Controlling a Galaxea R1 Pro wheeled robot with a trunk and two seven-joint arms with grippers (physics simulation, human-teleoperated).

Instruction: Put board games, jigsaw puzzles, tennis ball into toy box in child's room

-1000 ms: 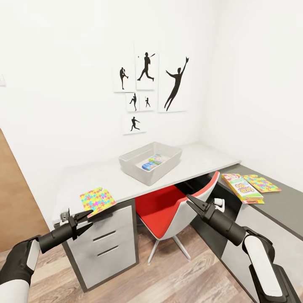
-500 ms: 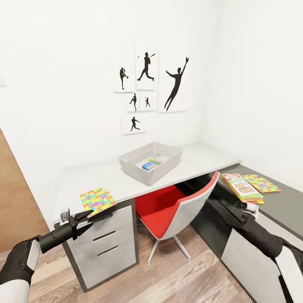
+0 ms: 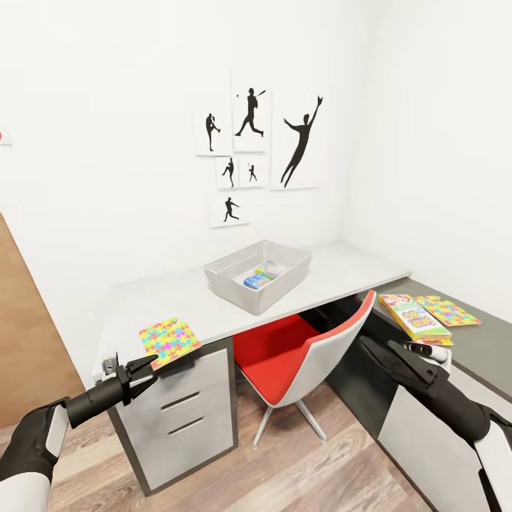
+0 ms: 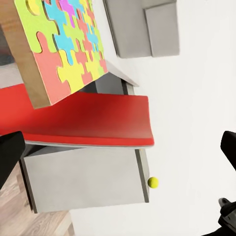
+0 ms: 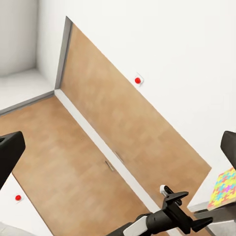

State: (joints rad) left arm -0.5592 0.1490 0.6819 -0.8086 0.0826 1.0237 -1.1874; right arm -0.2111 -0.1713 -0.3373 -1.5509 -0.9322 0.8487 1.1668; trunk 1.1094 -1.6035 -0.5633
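A small white-walled room holds a grey L-shaped table set into the corner, with wood flooring below. Black silhouette posters of ball players hang on the back wall. A red chair with a white shell is tucked under the table, beside a drawer unit. A brown door stands at the left edge.

The grey toy box sits in the middle of the table, with two small colourful boxes lying inside it. One jigsaw puzzle lies flat at the table's front left corner. On the darker right wing of the table lie a board game and, just beside it, a second puzzle.

The left gripper hovers low in front of the table's left corner, just beside the near edge of the first jigsaw puzzle, its fingers spread a little and holding nothing. The right gripper reaches toward the right wing, near the board game and short of it; whether its fingers are apart or together cannot be told.

In the left wrist view, the puzzle looms close, the red chair seat behind it, and a yellow tennis ball shows small and far off. In the right wrist view, the left gripper appears against the door.
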